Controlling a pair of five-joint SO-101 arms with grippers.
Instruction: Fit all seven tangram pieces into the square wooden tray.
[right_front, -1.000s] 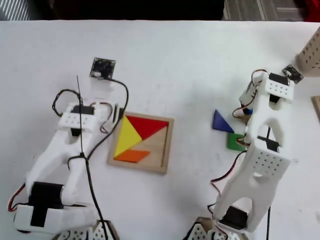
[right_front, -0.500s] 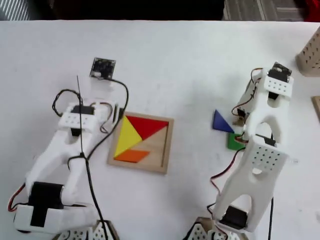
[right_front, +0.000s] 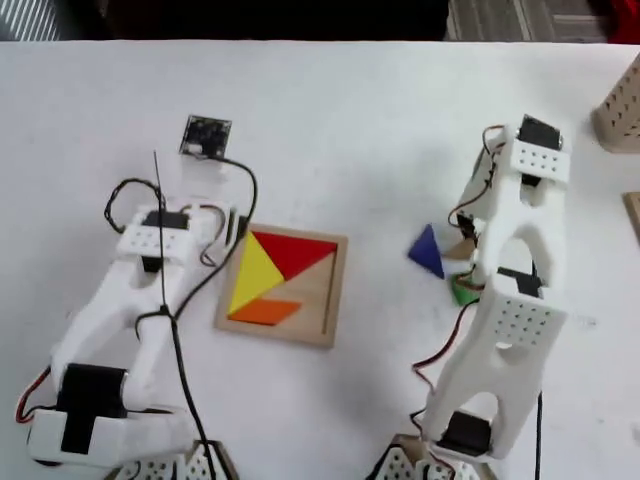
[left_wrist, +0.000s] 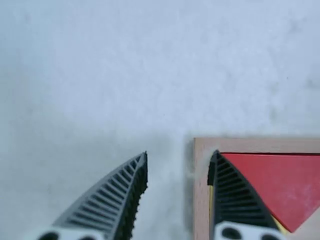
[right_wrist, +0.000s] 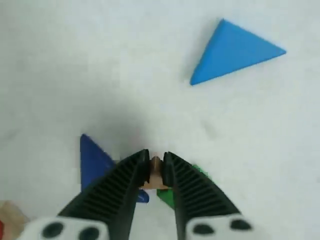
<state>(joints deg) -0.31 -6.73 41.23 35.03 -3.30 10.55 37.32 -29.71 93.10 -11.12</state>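
Right arm advanced; dark triangle (right_front: 426, 250) nudged toward tray (right_front: 338, 300). Right gripper (right_wrist: 156, 156) — jaws nearly closed, pinching tan piece (right_wrist: 155, 167) for transfer. Left gripper (left_wrist: 180, 155) open, empty — straddles tray rim, likely bracing.

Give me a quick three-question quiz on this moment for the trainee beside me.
1. True or false: the tray holds four pieces.
2. What is between the fingers of the right gripper?
A. tan piece
B. green piece
C. light blue triangle
3. Fill in: the left gripper, at the tray's corner, is ____ (open or shut).

Key
1. False. It holds three: red, yellow and orange.
2. A.
3. Open.
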